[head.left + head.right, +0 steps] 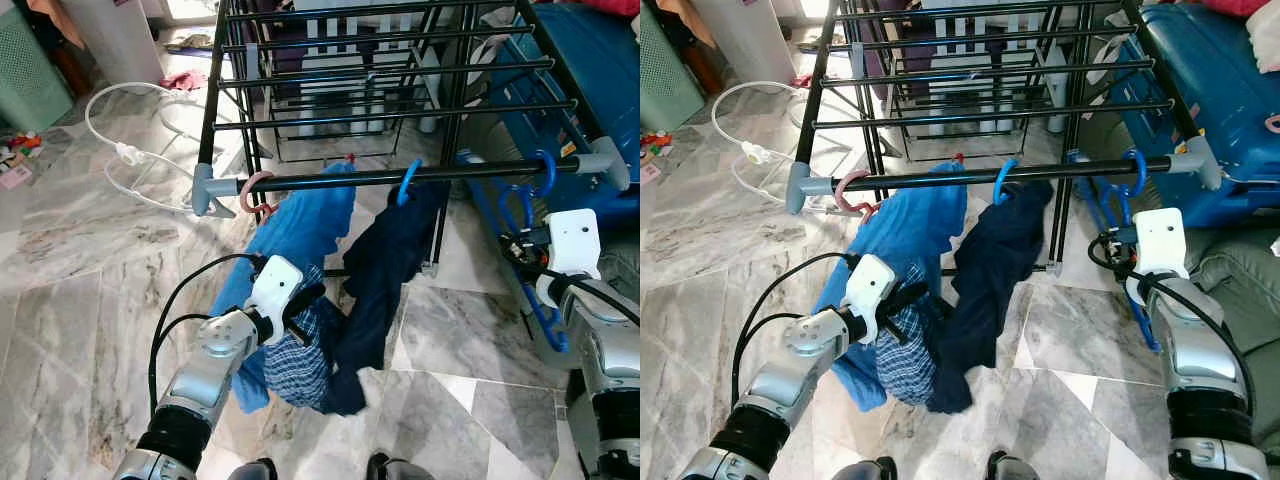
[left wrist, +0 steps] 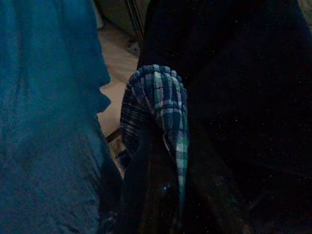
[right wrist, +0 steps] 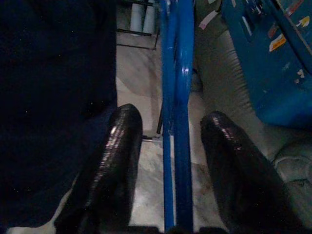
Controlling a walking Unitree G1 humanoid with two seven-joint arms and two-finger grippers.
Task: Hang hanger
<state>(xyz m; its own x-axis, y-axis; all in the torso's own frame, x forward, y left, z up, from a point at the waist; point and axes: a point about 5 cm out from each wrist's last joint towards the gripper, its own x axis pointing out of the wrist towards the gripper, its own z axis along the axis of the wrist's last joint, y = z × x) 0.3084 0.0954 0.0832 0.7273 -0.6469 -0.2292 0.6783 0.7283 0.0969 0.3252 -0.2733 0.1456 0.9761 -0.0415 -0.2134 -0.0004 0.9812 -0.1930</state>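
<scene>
Rack rail (image 1: 420, 176): hanger (image 3: 176, 122) between right hand (image 3: 170, 161) fingers

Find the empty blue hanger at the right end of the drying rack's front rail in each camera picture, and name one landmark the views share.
Left eye view: blue hanger hooked over the rail's right end, above the right gripper.
Right eye view: hanger at the rail's right end again.
Left wrist view: not in it; cloth there.
Right wrist view: hanger runs between the open fingers.
Shared landmark: dark navy garment.
</scene>
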